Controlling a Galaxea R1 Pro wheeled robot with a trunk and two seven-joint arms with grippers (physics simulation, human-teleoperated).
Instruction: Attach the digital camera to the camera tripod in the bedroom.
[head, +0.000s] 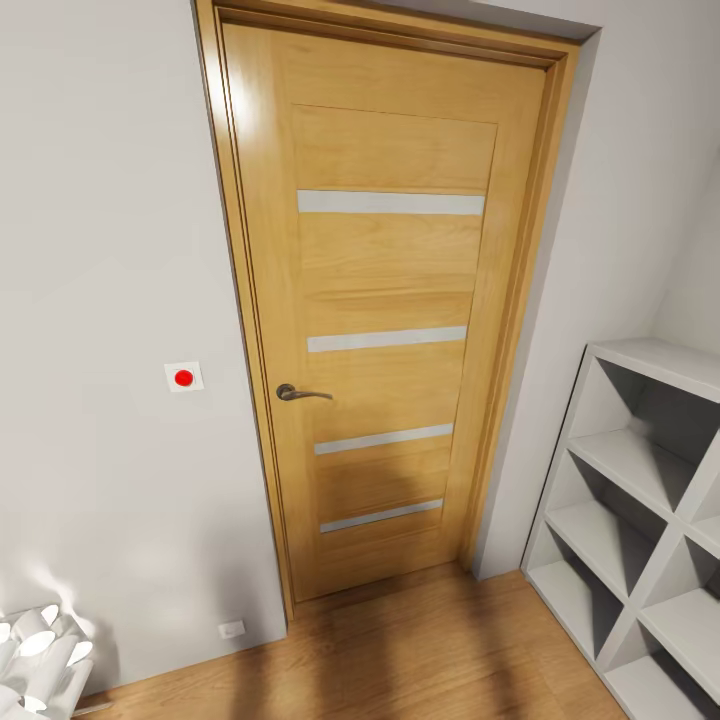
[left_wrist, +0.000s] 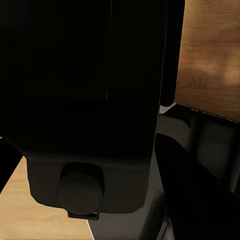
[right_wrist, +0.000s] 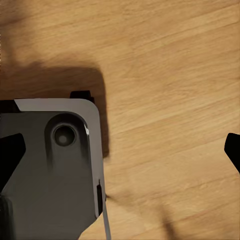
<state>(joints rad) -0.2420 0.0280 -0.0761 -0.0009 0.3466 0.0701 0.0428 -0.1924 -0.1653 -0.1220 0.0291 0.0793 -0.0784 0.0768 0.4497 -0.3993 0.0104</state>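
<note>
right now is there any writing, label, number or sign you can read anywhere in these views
No readable text anywhere.
Door: pale stripes, no writing.
White wall plate: a red dot, no words.
Small plate near the floor: too small to tell.
Shelf: no labels.
Wrist views: wood floor and dark robot parts, unmarked.

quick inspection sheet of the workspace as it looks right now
surface: light wood plank floor, bare where it shows.
job's things: nothing seen of camera or tripod; the head view faces a corner of the bedroom.
clutter: white rounded objects at the lower left corner, too cropped to identify.
grippers: left, cannot tell, its wrist view is mostly dark robot bodywork; right, two dark fingertips at opposite picture edges, wide apart, holding nothing.
cables: nothing seen.
surroundings: closed oak door with lever handle, pale grey wall with a red-dot switch, white cube shelf, empty.
</note>
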